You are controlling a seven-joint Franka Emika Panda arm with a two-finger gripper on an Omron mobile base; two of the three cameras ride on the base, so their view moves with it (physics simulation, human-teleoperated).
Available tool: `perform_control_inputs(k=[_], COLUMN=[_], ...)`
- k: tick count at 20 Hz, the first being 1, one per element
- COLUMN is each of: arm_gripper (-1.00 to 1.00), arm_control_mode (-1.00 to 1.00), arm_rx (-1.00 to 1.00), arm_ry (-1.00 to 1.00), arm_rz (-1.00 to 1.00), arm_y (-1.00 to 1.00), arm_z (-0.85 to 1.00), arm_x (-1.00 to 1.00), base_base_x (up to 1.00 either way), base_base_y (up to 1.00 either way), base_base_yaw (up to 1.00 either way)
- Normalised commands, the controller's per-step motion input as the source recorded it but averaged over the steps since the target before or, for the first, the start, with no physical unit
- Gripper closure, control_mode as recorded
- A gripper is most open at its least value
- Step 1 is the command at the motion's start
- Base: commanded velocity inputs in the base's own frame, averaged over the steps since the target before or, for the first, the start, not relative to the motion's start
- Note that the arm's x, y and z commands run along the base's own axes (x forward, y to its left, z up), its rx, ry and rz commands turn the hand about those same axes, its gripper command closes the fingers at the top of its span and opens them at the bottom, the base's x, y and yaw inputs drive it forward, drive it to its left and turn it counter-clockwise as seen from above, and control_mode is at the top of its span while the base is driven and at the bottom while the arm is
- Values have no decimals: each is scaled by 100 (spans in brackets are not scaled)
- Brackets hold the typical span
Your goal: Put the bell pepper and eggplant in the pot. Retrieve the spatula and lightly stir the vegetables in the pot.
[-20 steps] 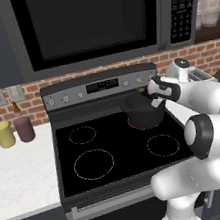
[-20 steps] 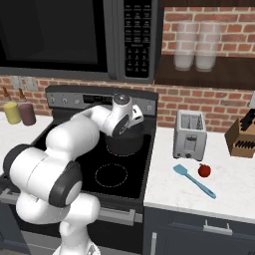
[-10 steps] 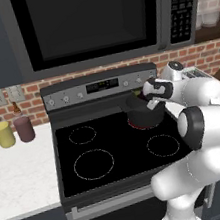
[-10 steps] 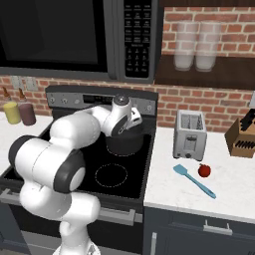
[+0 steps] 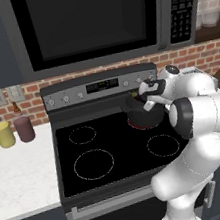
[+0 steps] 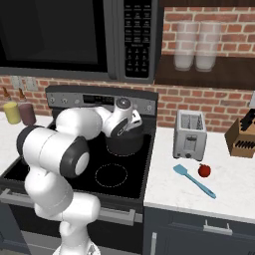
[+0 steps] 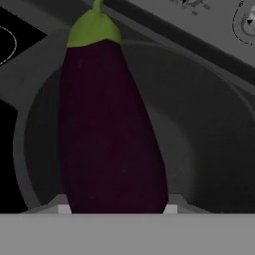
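Observation:
My gripper [image 7: 114,209] is shut on the eggplant [image 7: 109,124], a dark purple vegetable with a green cap that points away from the hand. It hangs over the open mouth of the dark pot [image 7: 204,144]. The pot [image 5: 145,119] stands on the stove's back right burner, with the gripper [image 5: 143,98] just above its rim. From the right, the pot [image 6: 124,144] sits below the hand [image 6: 133,121]. The red bell pepper [image 6: 203,171] and the pale blue spatula [image 6: 194,180] lie on the counter to the right of the stove.
A toaster [image 6: 190,134] and a knife block [image 6: 243,137] stand at the back of the right counter. Two bottles, one yellow [image 5: 3,134] and one dark red [image 5: 23,127], stand on the left counter. A microwave [image 5: 91,18] hangs above the stove.
The hand has shifted a little to the left with the eggplant, further over the pot. The pepper and spatula have not moved.

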Motion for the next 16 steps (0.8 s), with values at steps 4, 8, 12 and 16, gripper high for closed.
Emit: perform_control_inputs(k=[4,8,12,16], arm_gripper=[-100,-100,-100,-100], arm_control_mode=[-100,-100,-100,-100], arm_rx=[1,1,3,3], arm_ry=[0,0,0,0], arm_rz=[0,0,0,0], arm_y=[0,0,0,0], arm_z=[-17,0,0,20], arm_x=[15,8,1,-1], base_base_x=[0,0,0,0], base_base_y=[0,0,0,0], base_base_yaw=[0,0,0,0])
